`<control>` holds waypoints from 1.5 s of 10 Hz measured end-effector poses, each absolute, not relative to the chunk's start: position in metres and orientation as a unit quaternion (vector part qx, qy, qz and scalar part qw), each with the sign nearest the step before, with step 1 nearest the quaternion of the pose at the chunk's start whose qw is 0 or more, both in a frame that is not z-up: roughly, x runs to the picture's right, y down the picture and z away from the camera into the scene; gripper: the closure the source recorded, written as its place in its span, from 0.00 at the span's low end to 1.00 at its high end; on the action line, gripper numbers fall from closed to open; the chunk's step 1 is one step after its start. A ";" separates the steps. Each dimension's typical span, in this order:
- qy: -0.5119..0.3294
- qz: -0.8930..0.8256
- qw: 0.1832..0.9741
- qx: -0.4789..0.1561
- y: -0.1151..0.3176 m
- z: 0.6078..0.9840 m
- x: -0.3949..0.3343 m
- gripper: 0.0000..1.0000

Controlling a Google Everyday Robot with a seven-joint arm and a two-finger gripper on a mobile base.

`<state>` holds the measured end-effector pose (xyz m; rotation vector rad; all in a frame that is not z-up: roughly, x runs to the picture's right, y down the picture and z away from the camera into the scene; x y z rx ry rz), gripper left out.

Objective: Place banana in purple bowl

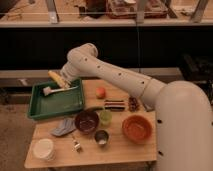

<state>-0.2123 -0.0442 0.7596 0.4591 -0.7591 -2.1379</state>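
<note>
The banana (55, 78) is small and yellow, and sticks out up and to the left from my gripper (63, 83). The gripper is shut on it and holds it above the back edge of the green tray (37, 108). The purple bowl (86, 121) sits on the wooden table in front of the tray's right corner, below and to the right of the gripper. The bowl looks empty.
A white brush-like tool (49, 91) lies in the tray. Also on the table are an orange fruit (101, 92), a light-green cup (105, 117), an orange bowl (137, 128), a metal cup (101, 137), a grey-blue cloth (63, 128), a white container (43, 148) and a dark bar (115, 104).
</note>
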 end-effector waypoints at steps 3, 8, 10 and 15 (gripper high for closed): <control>-0.354 -0.836 0.393 0.147 -0.007 0.742 -0.171 1.00; -0.483 -0.793 0.366 0.055 0.088 0.697 -0.062 1.00; -0.495 -0.788 0.361 0.049 0.099 0.691 -0.047 1.00; -0.469 -0.797 0.364 0.111 0.054 0.706 -0.099 1.00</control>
